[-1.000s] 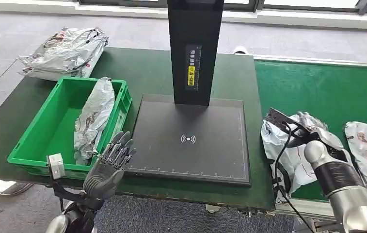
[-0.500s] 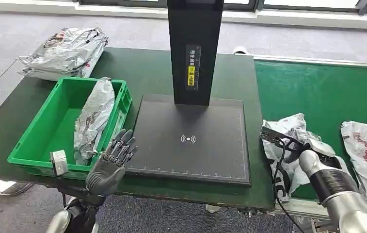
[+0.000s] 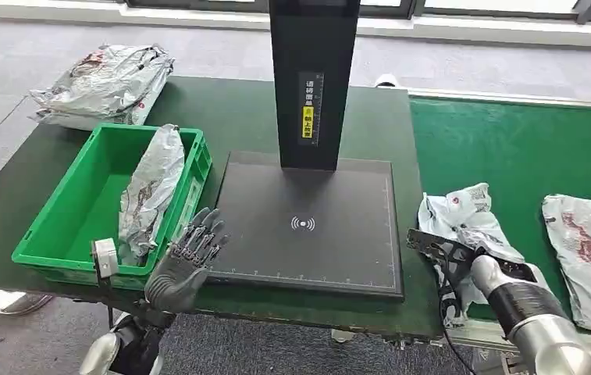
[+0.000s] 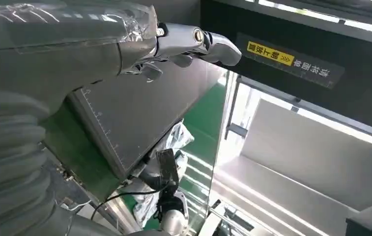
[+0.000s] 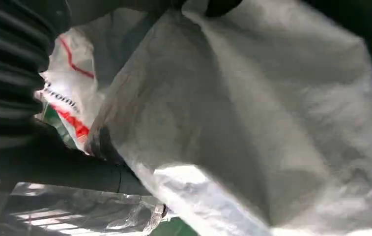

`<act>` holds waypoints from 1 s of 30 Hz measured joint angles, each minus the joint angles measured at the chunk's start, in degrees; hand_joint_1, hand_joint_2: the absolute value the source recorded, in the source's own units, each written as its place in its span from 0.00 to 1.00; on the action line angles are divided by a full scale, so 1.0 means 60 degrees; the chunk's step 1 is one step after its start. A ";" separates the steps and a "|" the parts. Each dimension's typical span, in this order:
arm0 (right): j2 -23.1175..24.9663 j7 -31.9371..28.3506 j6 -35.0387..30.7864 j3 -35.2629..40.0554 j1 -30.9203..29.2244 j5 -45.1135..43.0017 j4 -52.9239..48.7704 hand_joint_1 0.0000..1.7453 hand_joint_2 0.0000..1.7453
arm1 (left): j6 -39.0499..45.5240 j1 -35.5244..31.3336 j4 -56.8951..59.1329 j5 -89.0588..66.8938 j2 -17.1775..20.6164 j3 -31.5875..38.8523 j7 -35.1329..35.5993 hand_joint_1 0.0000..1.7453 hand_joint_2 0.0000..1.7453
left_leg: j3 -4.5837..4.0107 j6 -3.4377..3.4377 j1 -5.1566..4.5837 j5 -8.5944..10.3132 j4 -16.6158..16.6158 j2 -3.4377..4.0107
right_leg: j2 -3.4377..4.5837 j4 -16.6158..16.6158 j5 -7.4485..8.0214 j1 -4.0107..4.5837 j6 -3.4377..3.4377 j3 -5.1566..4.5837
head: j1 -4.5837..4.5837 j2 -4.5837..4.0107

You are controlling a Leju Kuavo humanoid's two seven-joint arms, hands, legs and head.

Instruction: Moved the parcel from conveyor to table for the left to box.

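While the right robot hand [image 3: 485,251] grips the parcel [image 3: 464,223] on the conveyor [image 3: 526,148], the desk [image 3: 229,117] scanner plate [image 3: 307,226] lies bare. The left robot hand [image 3: 186,262] hovers beside the crate [image 3: 81,211], fingers apart, holding nothing.

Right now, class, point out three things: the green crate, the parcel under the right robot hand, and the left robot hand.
green crate [image 3: 52,209], head view, bare left wall.
parcel [image 3: 457,212], head view, crumpled upper part.
left robot hand [image 3: 186,262], head view, middle of the hand.

The parcel [image 3: 464,219] is a crinkly white plastic bag with red print. It lies on the green conveyor [image 3: 526,148] beside the table [image 3: 229,117]. It may be lifted a little.
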 measured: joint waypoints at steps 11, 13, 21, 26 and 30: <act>0.0320 -0.0306 -0.0470 0.0000 -0.0291 -0.0321 0.0284 1.00 1.00 | 0.0007 0.0057 -0.0004 -0.0095 0.0084 0.0000 -0.0164 0.00 1.00 | 0.0003 -0.0001 0.0002 0.0001 0.0000 0.0003 | 0.0003 0.0002 0.0000 0.0002 -0.0001 0.0002 | 0.0000 0.0004; 0.0371 -0.0302 -0.0674 0.0000 -0.0354 -0.0430 0.0346 1.00 1.00 | 0.0011 0.0075 -0.0011 -0.0124 0.0088 0.0000 -0.0178 0.00 1.00 | 0.0004 -0.0001 0.0002 0.0001 0.0000 0.0003 | 0.0003 0.0002 0.0000 0.0002 -0.0001 0.0001 | 0.0000 0.0004; 0.0670 -0.1523 -0.0407 -0.1182 -0.0408 -0.4277 0.0397 1.00 1.00 | 0.0204 0.0276 -0.0197 -0.0153 0.0088 0.0004 -0.0251 0.00 1.00 | 0.0003 -0.0007 0.0003 -0.0005 -0.0001 0.0025 | 0.0022 0.0003 0.0001 0.0004 -0.0002 -0.0003 | 0.0000 0.0004; 0.0925 -0.1617 -0.0248 -0.2674 -0.0029 -0.7947 -0.0489 1.00 1.00 | 0.0601 0.0573 -0.0547 -0.0233 0.0088 0.0033 -0.0401 0.00 1.00 | -0.0004 -0.0011 0.0004 -0.0007 -0.0002 0.0048 | 0.0045 0.0006 0.0007 0.0005 -0.0011 -0.0024 | 0.0000 0.0004; 0.1009 -0.1840 -0.0495 -0.3074 0.0303 -0.9782 -0.1714 1.00 1.00 | 0.0743 0.0756 -0.0790 -0.0302 0.0070 0.0040 -0.0532 0.00 1.00 | -0.0025 -0.0013 0.0003 -0.0005 -0.0002 0.0047 | 0.0045 0.0015 0.0009 0.0004 -0.0013 -0.0053 | -0.0004 0.0000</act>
